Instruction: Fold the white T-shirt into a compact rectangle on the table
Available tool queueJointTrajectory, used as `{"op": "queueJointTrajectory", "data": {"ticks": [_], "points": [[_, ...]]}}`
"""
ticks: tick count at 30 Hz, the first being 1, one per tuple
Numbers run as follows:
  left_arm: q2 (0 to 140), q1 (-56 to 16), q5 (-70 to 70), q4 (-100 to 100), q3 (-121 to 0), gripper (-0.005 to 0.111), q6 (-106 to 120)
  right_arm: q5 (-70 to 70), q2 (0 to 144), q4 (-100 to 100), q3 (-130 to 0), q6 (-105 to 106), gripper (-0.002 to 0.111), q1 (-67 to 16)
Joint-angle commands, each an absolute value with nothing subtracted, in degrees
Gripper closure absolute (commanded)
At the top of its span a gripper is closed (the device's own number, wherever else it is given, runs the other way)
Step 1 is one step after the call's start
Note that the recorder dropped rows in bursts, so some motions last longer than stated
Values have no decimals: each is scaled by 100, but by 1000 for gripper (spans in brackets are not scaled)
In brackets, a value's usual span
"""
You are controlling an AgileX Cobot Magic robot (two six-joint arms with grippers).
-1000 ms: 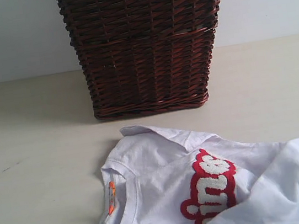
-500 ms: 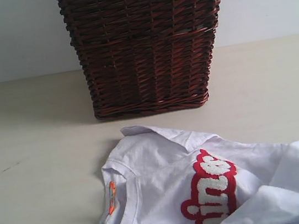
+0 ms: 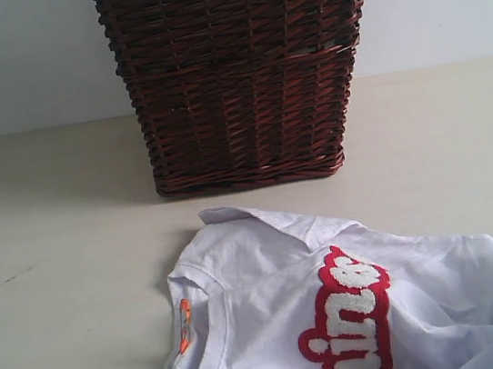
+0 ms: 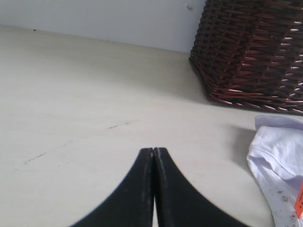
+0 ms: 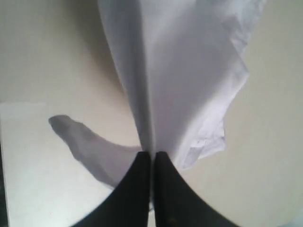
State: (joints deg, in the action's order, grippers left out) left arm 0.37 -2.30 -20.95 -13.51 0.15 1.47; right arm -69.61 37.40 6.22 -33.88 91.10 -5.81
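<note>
Right gripper [image 5: 152, 156] is clamping a fold of the white T-shirt [image 3: 273, 309], probably its hem. The shirt is lying rumpled on the table [image 3: 56, 266] at 6 o'clock from the basket [image 3: 240, 75]. Left gripper [image 4: 154, 151] is hovering clenched, empty. Best pulling taut, low, before folding.

The shirt [image 3: 250, 276] is soft matt cloth with fuzzy lettering [image 3: 350, 317]; the table [image 3: 56, 266] smooth, matt; behind the shirt, the basket [image 3: 242, 84] glossy wicker.
</note>
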Motion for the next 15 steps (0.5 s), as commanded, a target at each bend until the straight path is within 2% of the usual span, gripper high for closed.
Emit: {"op": "queueJointTrajectory", "data": {"ticks": [1, 7, 12, 15], "points": [[0, -260, -2080, -1393, 0, 107, 153, -6996, 3717, 1266, -3382, 9186, 108, -550], [0, -260, -2080, -1393, 0, 107, 153, -6996, 3717, 1551, -3308, 8923, 108, -550], [0, -260, -2080, -1393, 0, 107, 153, -6996, 3717, 776, -3233, 8535, 108, -550], [0, -260, -2080, -1393, 0, 107, 153, -6996, 3717, 479, -3233, 8049, 97, -550]]}}
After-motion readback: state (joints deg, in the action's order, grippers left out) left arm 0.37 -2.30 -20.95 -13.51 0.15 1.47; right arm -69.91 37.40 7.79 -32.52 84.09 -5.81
